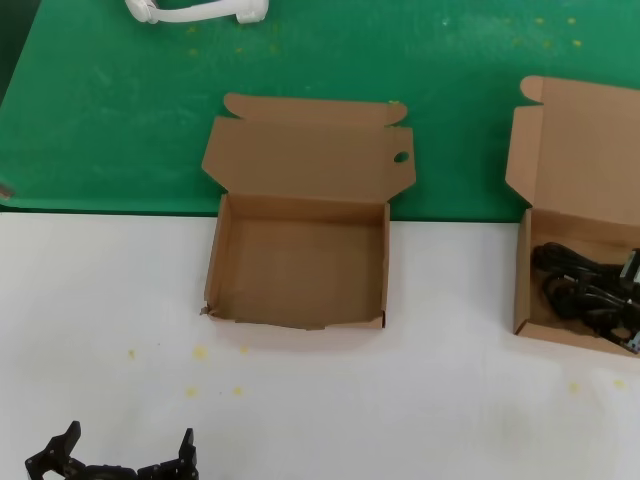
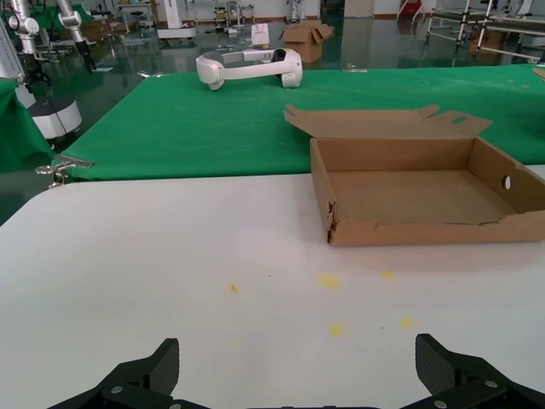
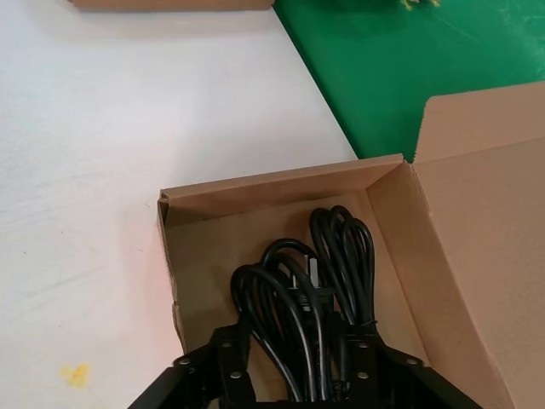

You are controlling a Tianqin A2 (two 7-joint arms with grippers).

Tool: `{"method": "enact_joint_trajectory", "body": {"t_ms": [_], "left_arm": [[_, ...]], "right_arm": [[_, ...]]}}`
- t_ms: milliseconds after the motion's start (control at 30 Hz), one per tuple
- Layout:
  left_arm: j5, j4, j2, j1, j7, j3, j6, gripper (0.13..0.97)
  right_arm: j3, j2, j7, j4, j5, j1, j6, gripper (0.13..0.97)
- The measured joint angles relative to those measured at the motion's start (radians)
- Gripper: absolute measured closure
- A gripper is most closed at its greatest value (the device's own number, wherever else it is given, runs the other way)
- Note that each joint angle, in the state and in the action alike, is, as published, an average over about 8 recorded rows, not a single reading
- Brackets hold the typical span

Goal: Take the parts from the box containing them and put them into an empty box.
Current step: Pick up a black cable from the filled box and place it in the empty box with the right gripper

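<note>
Two cardboard boxes, holed-flap box (image 1: 297, 262) frame center bare inside, right end effector (image 3: 294, 375) clenched around black cords (image 3: 306, 290) in plain-flap box (image 1: 560, 180) right edge, left end effector (image 1: 115, 455) released, bottom left above white surface (image 1: 400, 400).

empty box (image 1: 298, 262) unobstructed, cords (image 3: 306, 294) crowding source box (image 3: 281, 194)

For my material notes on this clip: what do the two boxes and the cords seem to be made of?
The empty box and the box holding the cords look like plain brown corrugated cardboard, matte; the empty box's front corner is torn and ragged. The cords look like black rubber- or plastic-sheathed cable with a slight sheen, coiled into loops; their cores are not visible.
</note>
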Motion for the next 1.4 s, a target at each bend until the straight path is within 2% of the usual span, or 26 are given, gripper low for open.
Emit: {"method": "enact_joint_trajectory", "body": {"t_ms": [100, 367, 800, 1133, 1400], "left_arm": [[0.000, 0.000, 0.000, 0.000, 0.000, 0.000, 0.000, 0.132], [0.000, 0.000, 0.000, 0.000, 0.000, 0.000, 0.000, 0.132], [0.000, 0.000, 0.000, 0.000, 0.000, 0.000, 0.000, 0.132], [0.000, 0.000, 0.000, 0.000, 0.000, 0.000, 0.000, 0.132], [0.000, 0.000, 0.000, 0.000, 0.000, 0.000, 0.000, 0.132]], "right_arm": [[-0.002, -0.001, -0.001, -0.004, 0.003, 0.001, 0.002, 0.708], [-0.005, 0.004, 0.009, 0.003, 0.006, 0.000, 0.005, 0.844], [-0.002, 0.024, 0.053, 0.065, -0.002, -0.020, 0.003, 0.898], [0.029, 0.083, 0.175, 0.251, -0.049, -0.075, -0.032, 0.908], [0.100, 0.148, 0.298, 0.452, -0.098, -0.138, -0.062, 0.908]]}}
